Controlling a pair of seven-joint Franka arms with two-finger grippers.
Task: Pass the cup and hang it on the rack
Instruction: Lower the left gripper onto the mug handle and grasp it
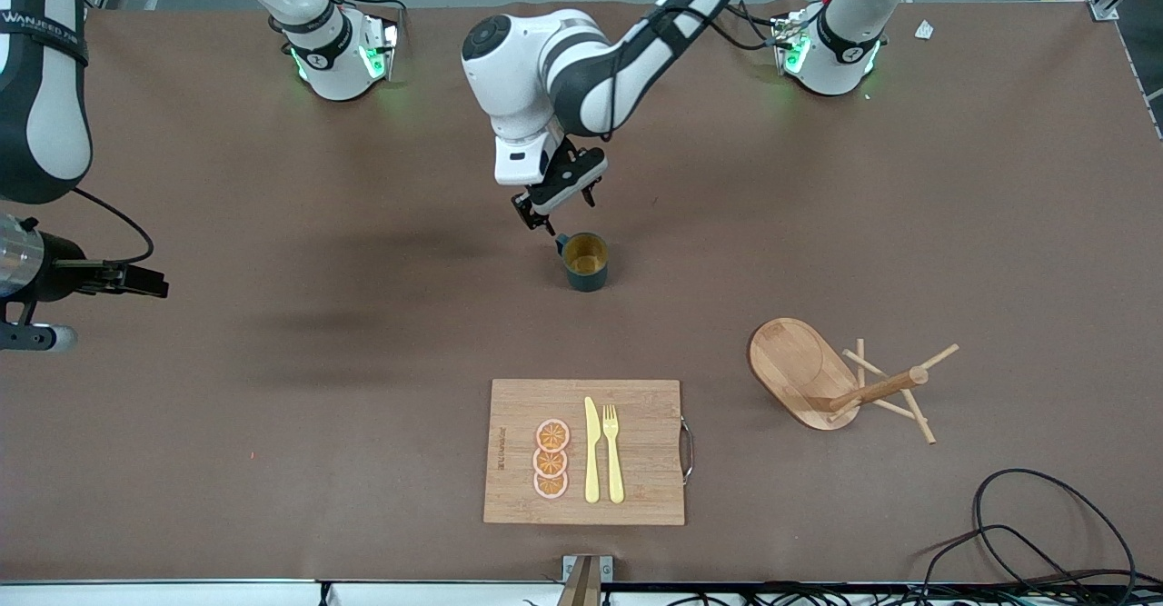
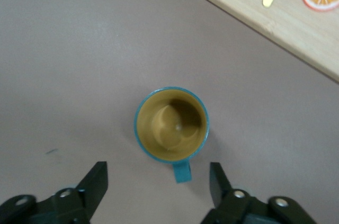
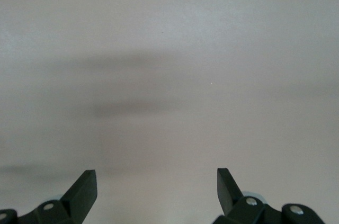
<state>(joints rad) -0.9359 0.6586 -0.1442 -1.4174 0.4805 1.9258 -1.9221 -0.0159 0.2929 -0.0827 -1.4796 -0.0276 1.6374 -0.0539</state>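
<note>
The dark teal cup [image 1: 586, 262] with its mustard-yellow inside stands upright near the middle of the table. Its small handle [image 2: 181, 171] points toward the robots' bases. My left gripper [image 1: 561, 211] hangs well above the table beside the cup, on the handle's side. In the left wrist view this gripper [image 2: 158, 181] is open, the handle lies between its two fingers, and neither finger touches it. The light wooden rack [image 1: 822, 379] stands nearer the front camera, toward the left arm's end. My right gripper [image 1: 150, 281] waits open over bare table at the right arm's end; nothing is between its fingers [image 3: 85, 187].
A rectangular wooden cutting board [image 1: 636, 497] lies nearer the front camera than the cup. It carries orange slices [image 1: 551, 459], a yellow knife [image 1: 591, 452] and a yellow fork [image 1: 612, 452]. Black cables [image 1: 1045, 533] loop at the table's front corner past the rack.
</note>
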